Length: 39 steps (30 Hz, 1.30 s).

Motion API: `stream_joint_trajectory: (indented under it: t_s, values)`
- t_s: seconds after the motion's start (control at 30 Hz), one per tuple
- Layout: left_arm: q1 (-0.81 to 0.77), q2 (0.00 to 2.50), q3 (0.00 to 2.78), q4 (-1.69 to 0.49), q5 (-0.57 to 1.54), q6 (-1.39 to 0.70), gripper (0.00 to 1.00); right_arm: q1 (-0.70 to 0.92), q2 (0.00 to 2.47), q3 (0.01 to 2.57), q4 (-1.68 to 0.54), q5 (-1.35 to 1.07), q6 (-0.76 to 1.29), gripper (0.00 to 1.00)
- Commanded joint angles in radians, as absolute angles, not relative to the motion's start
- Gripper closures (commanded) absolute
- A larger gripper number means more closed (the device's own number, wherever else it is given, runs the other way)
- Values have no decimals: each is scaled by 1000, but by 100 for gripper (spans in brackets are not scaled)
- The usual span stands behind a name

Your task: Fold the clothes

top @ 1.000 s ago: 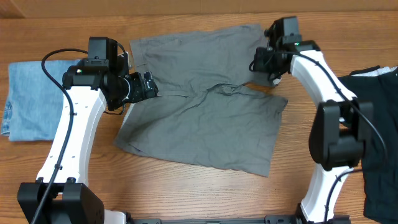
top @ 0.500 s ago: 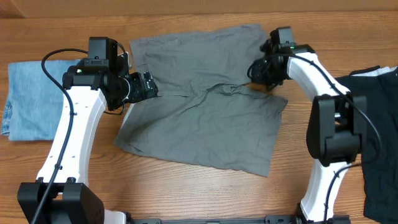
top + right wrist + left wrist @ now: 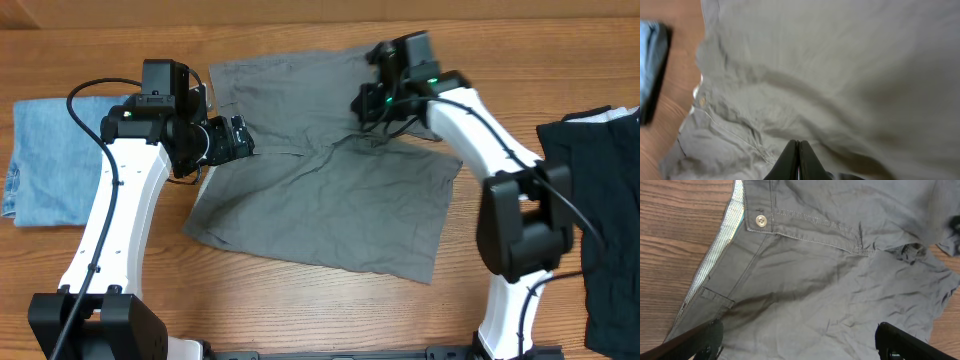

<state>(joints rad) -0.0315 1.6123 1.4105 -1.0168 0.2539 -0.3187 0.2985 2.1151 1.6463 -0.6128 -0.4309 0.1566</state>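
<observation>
Grey shorts (image 3: 320, 200) lie spread on the wooden table, waistband to the left, legs to the right. My left gripper (image 3: 235, 138) is open and hovers over the waistband side; its two fingers frame the cloth in the left wrist view (image 3: 800, 342), with the button (image 3: 759, 220) above them. My right gripper (image 3: 372, 103) is shut over the upper leg, near the crotch seam. In the right wrist view its jaws (image 3: 799, 150) are pressed together above the shorts (image 3: 840, 50), holding nothing.
Folded blue jeans (image 3: 50, 160) lie at the left edge, also showing in the right wrist view (image 3: 650, 70). A pile of black clothes (image 3: 600, 200) lies at the right edge. Bare wood (image 3: 300, 310) runs along the front.
My right gripper has moved left, from the right hem of the upper leg to over its middle. The left arm has not moved.
</observation>
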Motion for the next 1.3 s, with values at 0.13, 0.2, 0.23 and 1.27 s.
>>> stream_joint_trajectory:
  t_s: [0.13, 0.2, 0.23, 1.27]
  values:
    - [-33, 1615, 1408, -1016, 251, -318, 0, 393, 2244, 1635, -661, -366, 157, 96]
    - [-33, 1615, 1408, -1016, 251, -318, 0, 400, 2252, 1635, -677, -348, 157, 96]
    - [-33, 1615, 1408, -1016, 251, -318, 0, 403, 2252, 1635, -683, -349, 157, 96]
    - [-33, 1615, 1408, -1016, 251, -318, 0, 358, 2237, 1707, -532, -183, 215, 81]
